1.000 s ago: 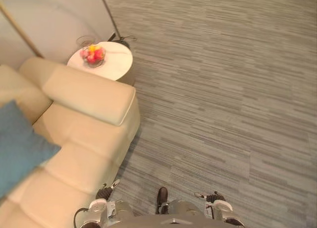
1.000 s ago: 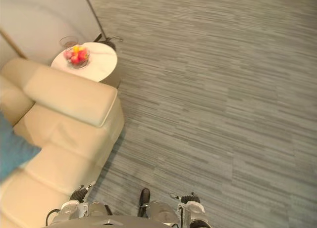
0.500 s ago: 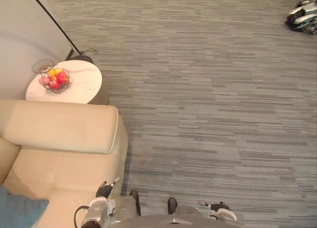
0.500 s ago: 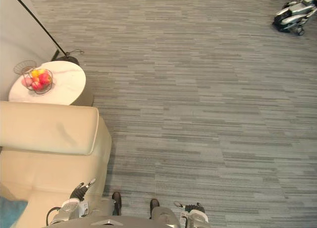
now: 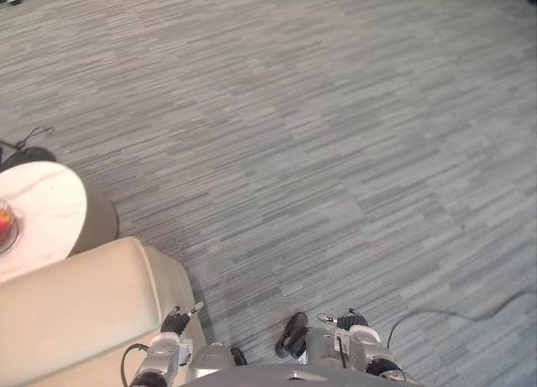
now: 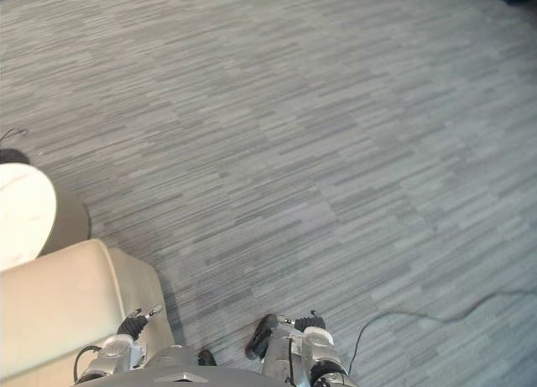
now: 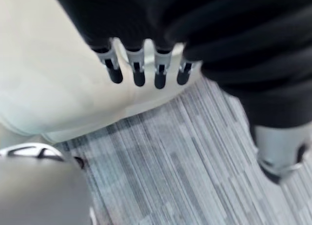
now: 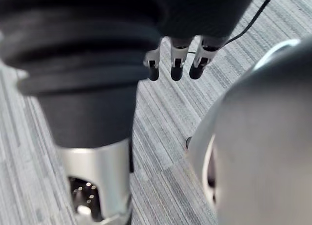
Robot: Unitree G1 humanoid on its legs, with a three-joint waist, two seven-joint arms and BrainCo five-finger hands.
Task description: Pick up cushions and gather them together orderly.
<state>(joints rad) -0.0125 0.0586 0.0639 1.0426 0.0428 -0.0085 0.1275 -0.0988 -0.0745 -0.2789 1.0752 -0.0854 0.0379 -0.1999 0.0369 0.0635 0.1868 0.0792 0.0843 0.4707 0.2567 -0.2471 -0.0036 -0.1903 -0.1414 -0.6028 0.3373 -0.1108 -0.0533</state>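
Note:
My left hand (image 7: 146,56) hangs at my side with its fingers straight and nothing in them, right beside the cream sofa (image 7: 44,83). My right hand (image 8: 178,59) hangs over the grey carpet (image 8: 161,117), fingers straight and empty as well. In the left eye view the sofa's padded arm (image 5: 75,311) fills the lower left corner.
A round white side table (image 5: 38,215) stands just past the sofa arm, with the rim of a fruit bowl (image 5: 5,223) at the picture's left edge. A dark lamp base (image 5: 21,156) sits behind it. Grey striped carpet (image 5: 336,135) stretches ahead and to the right.
The camera has swung to the right, away from the sofa. The blue cushion and most of the sofa have slid out past the left edge. Both hands hang as before.

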